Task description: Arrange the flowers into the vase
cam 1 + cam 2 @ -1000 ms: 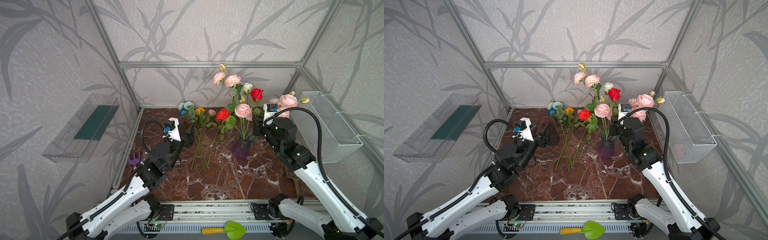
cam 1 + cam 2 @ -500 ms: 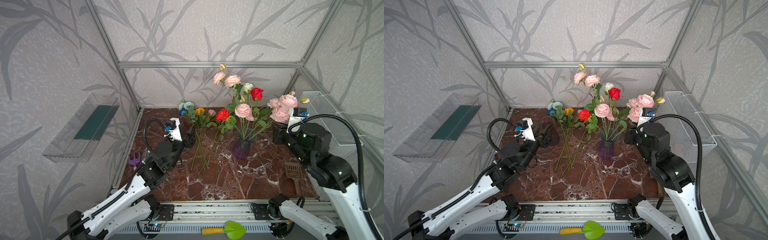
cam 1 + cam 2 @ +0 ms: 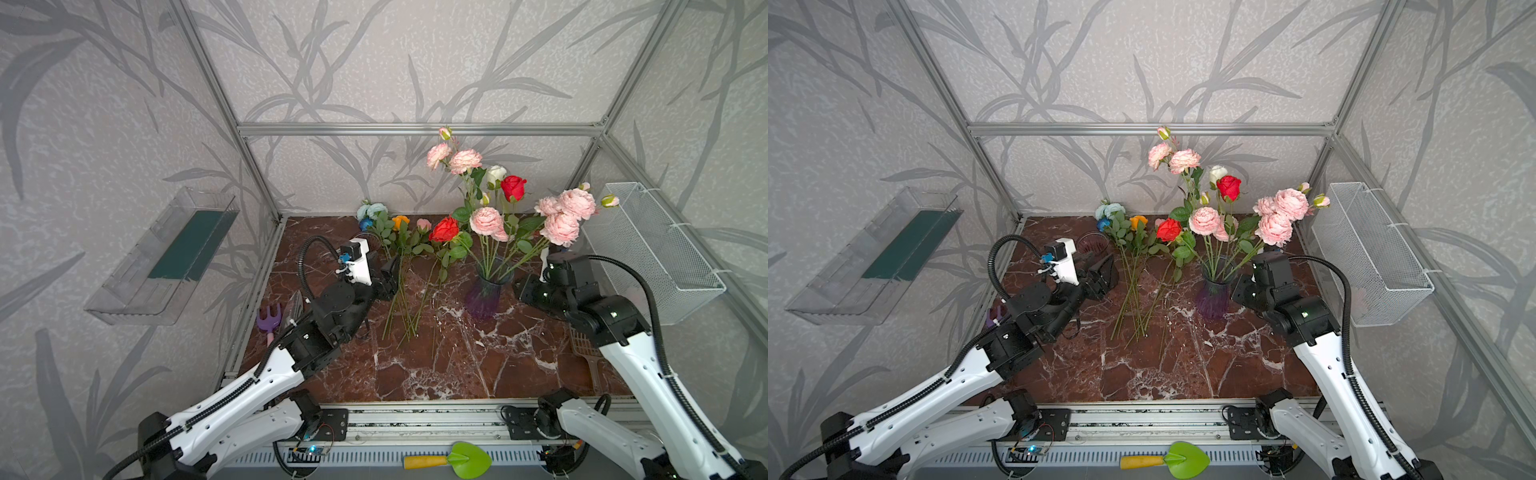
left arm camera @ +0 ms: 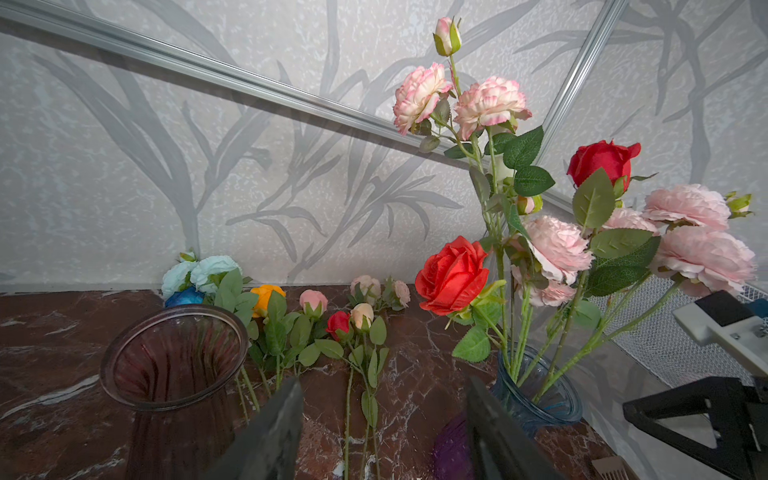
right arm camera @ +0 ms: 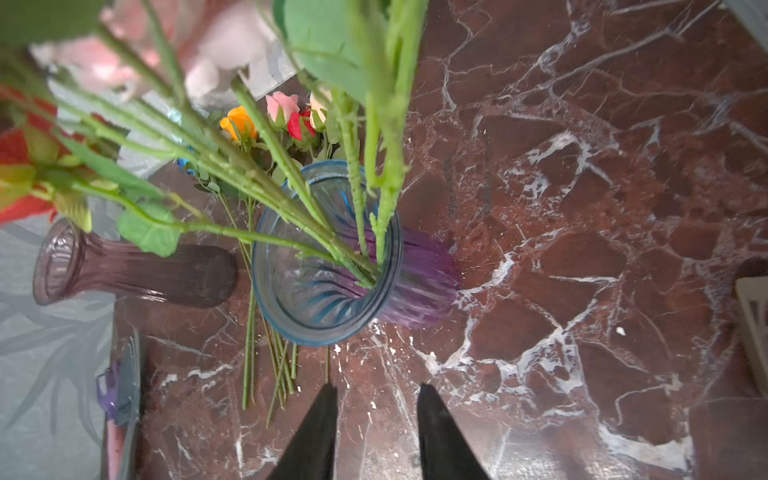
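Note:
A blue-and-purple glass vase point(image 3: 484, 291) point(image 3: 1214, 291) point(image 5: 324, 257) stands at mid-table. It holds several flowers: frilly pink blooms point(image 3: 486, 220), a red rose point(image 3: 513, 187) and a white one. More flowers point(image 3: 401, 249) point(image 4: 361, 320) lie flat on the marble left of the vase, with stems pointing to the front. My left gripper point(image 3: 390, 274) point(image 4: 382, 382) hovers open just left of those stems, holding nothing. My right gripper point(image 3: 524, 291) point(image 5: 376, 388) hangs open and empty close to the vase's right side.
An empty dark glass vase point(image 4: 174, 365) point(image 3: 1092, 243) stands behind the left gripper. A purple rake point(image 3: 269, 318) lies at the left edge and a brown scoop point(image 3: 586, 349) at the right. A white mesh basket point(image 3: 656, 249) hangs on the right wall, a clear shelf point(image 3: 166, 257) on the left.
My right gripper has left the pink bloom cluster, swung right, then dropped low beside the vase. The pink blooms now lean right out of the vase. The left arm barely moved.

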Controlling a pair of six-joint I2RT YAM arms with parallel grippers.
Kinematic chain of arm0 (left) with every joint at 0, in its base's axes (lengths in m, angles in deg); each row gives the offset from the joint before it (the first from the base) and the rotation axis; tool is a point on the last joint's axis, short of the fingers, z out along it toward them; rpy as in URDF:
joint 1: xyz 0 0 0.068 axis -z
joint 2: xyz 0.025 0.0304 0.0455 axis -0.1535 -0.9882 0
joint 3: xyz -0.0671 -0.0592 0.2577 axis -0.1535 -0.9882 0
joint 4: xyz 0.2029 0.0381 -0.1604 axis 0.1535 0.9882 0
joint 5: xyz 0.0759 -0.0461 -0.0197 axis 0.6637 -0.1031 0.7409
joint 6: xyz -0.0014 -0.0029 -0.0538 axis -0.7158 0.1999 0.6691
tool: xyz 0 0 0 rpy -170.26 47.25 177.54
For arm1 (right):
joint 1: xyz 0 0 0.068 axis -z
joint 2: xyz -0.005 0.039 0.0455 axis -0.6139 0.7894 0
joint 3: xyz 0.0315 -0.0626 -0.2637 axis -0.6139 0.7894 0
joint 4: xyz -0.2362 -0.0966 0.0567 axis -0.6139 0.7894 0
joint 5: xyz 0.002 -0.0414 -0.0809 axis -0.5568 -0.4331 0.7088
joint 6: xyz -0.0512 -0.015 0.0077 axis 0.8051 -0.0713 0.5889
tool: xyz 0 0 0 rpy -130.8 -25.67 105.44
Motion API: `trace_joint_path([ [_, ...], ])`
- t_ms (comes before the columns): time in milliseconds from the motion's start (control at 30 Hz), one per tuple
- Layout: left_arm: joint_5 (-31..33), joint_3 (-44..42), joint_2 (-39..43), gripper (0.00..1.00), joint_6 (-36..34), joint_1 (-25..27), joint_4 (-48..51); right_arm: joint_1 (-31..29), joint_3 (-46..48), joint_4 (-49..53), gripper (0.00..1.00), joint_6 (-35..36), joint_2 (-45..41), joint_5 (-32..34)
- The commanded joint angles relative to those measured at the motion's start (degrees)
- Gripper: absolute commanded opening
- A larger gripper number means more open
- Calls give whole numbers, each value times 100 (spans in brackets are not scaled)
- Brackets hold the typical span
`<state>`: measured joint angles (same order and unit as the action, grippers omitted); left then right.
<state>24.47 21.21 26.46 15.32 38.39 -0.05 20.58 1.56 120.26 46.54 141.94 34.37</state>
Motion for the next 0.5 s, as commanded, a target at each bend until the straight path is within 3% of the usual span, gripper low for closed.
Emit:
trace_joint_path([
  [0, 20, 54, -3, 62, 158, 33, -40, 172, -91, -376, 36, -259, 177, -431],
  [467, -69, 87, -64, 62, 266, 42, 13, 376, 43, -798, 38, -204, 795, -232],
])
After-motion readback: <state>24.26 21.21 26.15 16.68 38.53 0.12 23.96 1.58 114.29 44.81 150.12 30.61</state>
